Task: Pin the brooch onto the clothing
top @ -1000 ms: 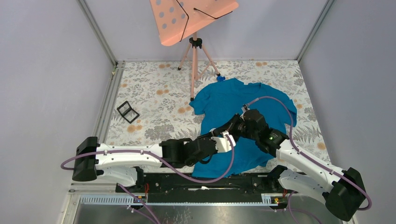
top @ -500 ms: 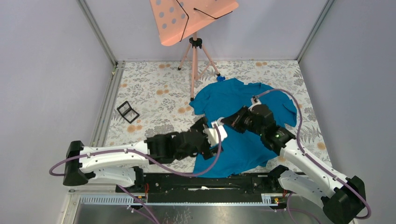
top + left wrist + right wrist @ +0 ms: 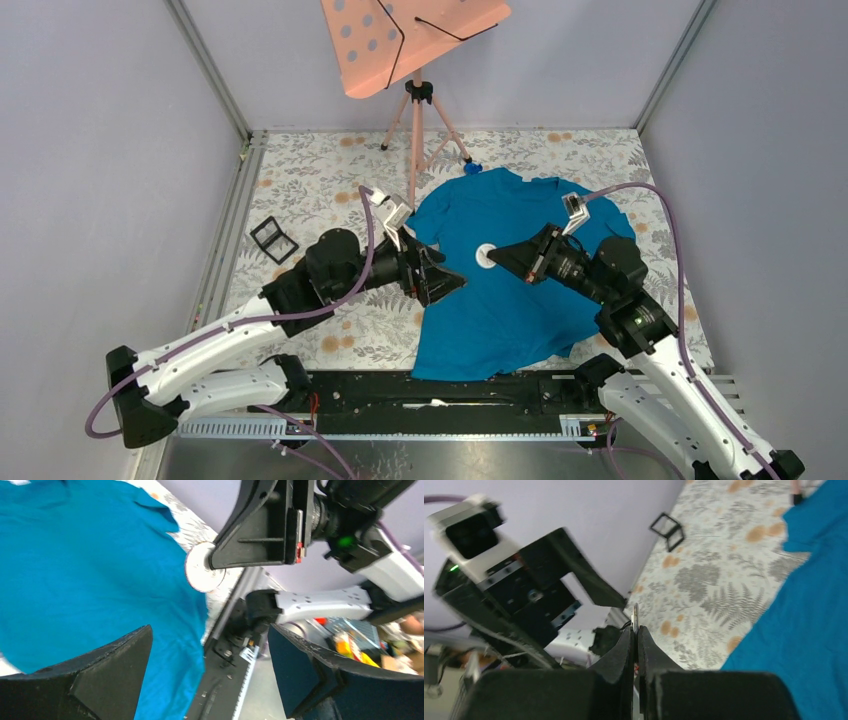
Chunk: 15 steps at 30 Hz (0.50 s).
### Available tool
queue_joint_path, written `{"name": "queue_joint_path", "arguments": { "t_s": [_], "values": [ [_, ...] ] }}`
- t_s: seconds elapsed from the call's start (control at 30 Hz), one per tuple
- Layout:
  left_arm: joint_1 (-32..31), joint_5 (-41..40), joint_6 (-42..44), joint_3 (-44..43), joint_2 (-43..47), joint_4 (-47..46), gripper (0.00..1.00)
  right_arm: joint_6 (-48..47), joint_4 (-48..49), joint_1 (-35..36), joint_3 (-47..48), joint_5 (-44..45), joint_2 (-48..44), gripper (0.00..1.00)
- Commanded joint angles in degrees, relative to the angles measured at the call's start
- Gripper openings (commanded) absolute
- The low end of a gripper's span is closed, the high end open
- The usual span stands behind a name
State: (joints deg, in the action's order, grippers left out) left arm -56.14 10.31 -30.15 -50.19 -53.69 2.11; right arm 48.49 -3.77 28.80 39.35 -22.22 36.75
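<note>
Brooch [image 3: 486,254] pinched edge-on in right gripper [image 3: 498,254] — left gripper [image 3: 452,279] gapes wide — over clothing [image 3: 520,310].

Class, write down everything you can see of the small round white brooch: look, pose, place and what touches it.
The brooch is a small, thin, flat round disc, pale white on the face shown, smooth and hard-looking. The shut right gripper pinches it at the rim between black fingertips, so the right wrist view shows it edge-on. It appears lifted over the middle of the teal-blue T-shirt. Nothing else touches it; the open left gripper hangs apart beside it.
</note>
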Motion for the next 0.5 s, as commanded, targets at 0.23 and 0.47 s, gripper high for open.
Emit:
{"name": "queue_joint_path", "arguments": {
  "t_s": [0.23,0.47],
  "values": [
    [1.1,14.0,-11.4,3.2,2.2,-13.6,0.81,5.0,21.3,-0.2,-1.1,-20.2,-0.2,0.00],
    [1.2,12.2,-18.6,6.7,0.9,-22.8,0.54,6.3,23.5,-0.2,-0.5,-21.2,-0.3,0.00]
  ]
}}
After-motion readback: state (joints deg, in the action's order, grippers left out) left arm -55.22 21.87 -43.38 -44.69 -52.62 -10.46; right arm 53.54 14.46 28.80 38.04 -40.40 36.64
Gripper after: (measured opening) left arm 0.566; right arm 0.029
